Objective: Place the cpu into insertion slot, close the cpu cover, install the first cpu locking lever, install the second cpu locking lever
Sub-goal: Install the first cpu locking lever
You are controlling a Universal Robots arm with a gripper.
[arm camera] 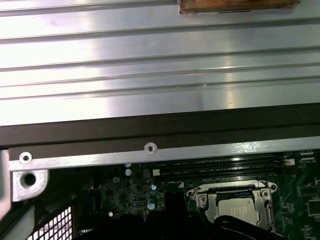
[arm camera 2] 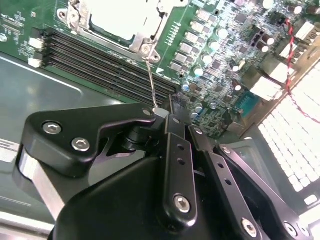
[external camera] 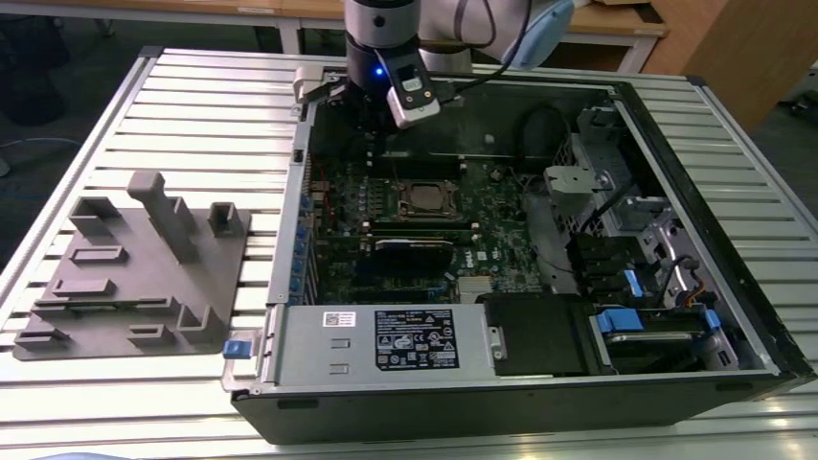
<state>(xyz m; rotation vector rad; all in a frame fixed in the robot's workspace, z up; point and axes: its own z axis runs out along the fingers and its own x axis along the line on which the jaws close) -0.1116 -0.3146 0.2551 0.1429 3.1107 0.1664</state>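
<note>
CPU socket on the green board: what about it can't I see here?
Exterior view: small square silver-rimmed insertion slot, too small to judge latching.
Second wrist view: thin silver cpu cover cut by the picture's edge; black gripper hides much green circuit board.
First wrist view: gripper hides part of the silvery-tan cpu.

Stands nearly upright in the exterior view, with the arm (external camera: 379,24) dropping straight down and a blue light lit on the wrist (external camera: 383,75). Points the gripper (arm camera 2: 162,116) downward and slightly tilted. In the second wrist view, shows black linkages folded inward and fingers (arm camera 2: 175,145) drawn together at the tips, pinching the end of the thin wire cpu locking lever (arm camera 2: 151,80).
</note>
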